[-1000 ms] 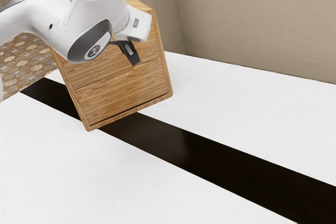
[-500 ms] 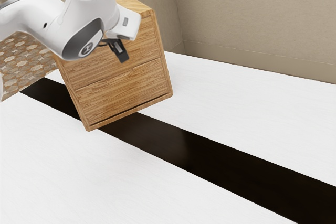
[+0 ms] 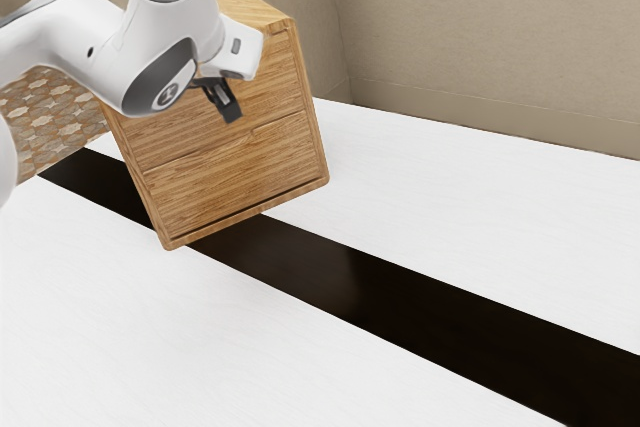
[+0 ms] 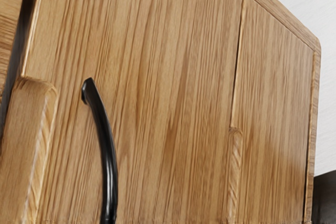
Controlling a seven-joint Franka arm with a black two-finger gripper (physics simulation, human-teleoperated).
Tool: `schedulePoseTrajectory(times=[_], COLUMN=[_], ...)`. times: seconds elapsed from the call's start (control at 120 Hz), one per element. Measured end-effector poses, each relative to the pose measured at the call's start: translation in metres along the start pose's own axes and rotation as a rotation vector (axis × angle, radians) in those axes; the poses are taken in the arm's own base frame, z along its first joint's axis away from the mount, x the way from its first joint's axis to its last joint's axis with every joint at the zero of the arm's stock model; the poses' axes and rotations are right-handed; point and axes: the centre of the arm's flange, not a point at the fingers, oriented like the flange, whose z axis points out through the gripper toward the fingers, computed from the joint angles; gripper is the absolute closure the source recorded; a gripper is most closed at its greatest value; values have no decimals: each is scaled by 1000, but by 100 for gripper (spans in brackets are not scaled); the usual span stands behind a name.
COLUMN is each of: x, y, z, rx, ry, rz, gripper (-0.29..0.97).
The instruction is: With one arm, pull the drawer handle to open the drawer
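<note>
The white counter (image 3: 450, 177), crossed by 1 black stripe (image 3: 400, 297), carries a wooden cabinet (image 3: 230, 177). The cabinet stands at the counter's far corner, and the stripe passes under its near bottom edge. The cabinet has 2 drawer fronts stacked one above the other.

My arm (image 3: 110, 37) reaches in over the cabinet's top and hangs down across its front face, covering much of the upper drawer (image 4: 157, 103). In the exterior view that drawer front looks flush with the cabinet's frame, so I judge it is not yet opened.

In the wrist view, 1 slim black curved handle (image 4: 105, 145) stands proud of the upper front. Its long axis runs parallel to the seam that splits the cabinet's 2 fronts, so it lies across the drawer's width.

My jaws hang just off the cabinet's front, level with the upper drawer, with the handle very close ahead of them. I cannot tell whether they stand wide or narrow, nor whether they touch the handle.

The coming move turns on this: the handle lies straight ahead of my jaws, toward the cabinet. They should straddle the bar across its long axis, and the pull must then run straight out from the cabinet's face.
</note>
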Motion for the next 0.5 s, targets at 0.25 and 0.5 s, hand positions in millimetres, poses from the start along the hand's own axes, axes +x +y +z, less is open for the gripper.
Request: schedulePoseTrajectory(times=[0.25,0.5], x=[6,3], y=[8,6], z=[10,18], rx=[-12,-20], ry=[9,10], rz=[10,-1], gripper=[2,2])
